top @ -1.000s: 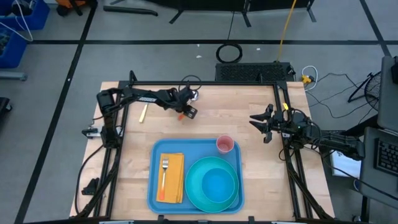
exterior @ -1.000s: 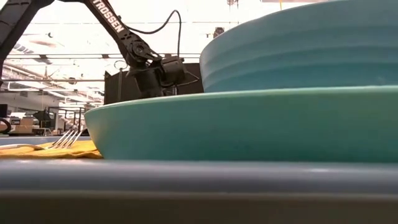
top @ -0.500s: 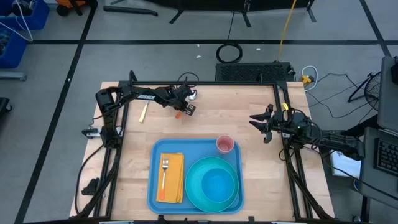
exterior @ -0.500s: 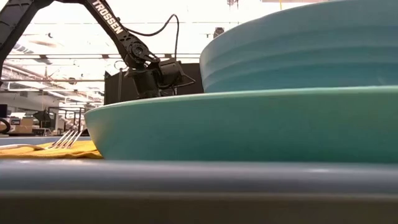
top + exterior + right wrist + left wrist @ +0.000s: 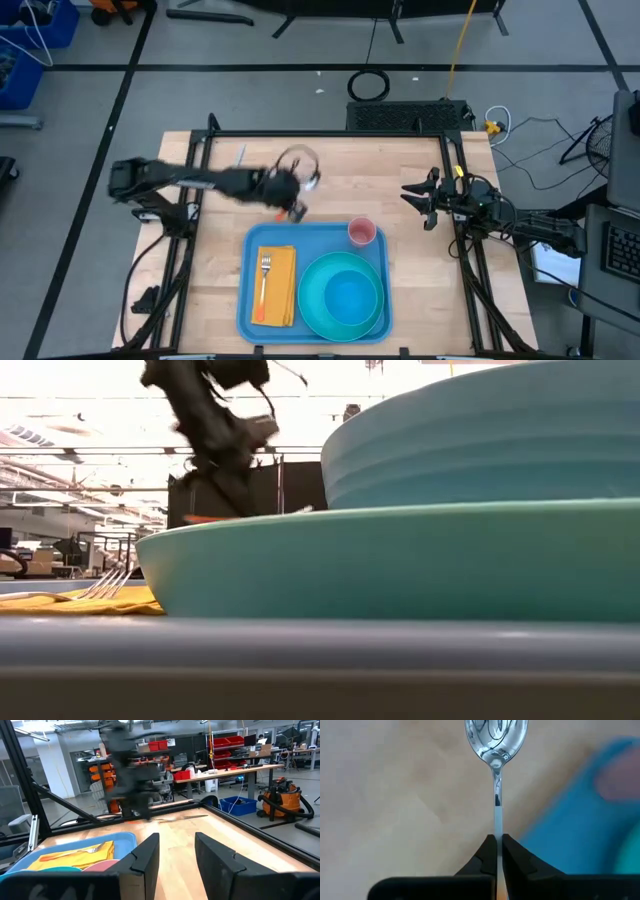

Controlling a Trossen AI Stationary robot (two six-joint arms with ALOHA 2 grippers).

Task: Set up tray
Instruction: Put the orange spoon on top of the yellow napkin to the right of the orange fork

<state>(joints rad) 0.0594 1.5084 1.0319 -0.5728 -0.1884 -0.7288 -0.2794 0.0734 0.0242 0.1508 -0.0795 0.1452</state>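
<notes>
The light-blue tray [image 5: 250, 243] lies at the table's near middle. It carries a yellow napkin [image 5: 280, 290] with a fork [image 5: 265, 278], a teal plate and bowl [image 5: 343, 295] and a pink cup [image 5: 362, 233]. My left gripper [image 5: 288, 203] hovers, blurred, just beyond the tray's far edge, shut on a spoon [image 5: 496, 740] with a silver bowl and an orange handle end [image 5: 210, 518]. My right gripper [image 5: 415, 205] waits open at the table's right side, and its wrist view shows the gap [image 5: 175, 855]. My left gripper pinches the spoon's thin handle [image 5: 496, 827] between its two fingers, some way back from the spoon's bowl. The silver stem and bowl stick out past the fingertips. The spoon is lifted clear of the table and lies about level in the low view [image 5: 250, 514].
A thin utensil [image 5: 182, 818] lies on the bare wood toward the far left of the table. Black frame rails [image 5: 330, 133] run along the table's far and side edges. Bare wood shows between the tray and the right arm.
My left arm has swung quickly toward the near edge and the tray, carrying the spoon with it from the far part of the table to just beyond the tray's far rim. It shows blurred now and stays shut on the spoon.
</notes>
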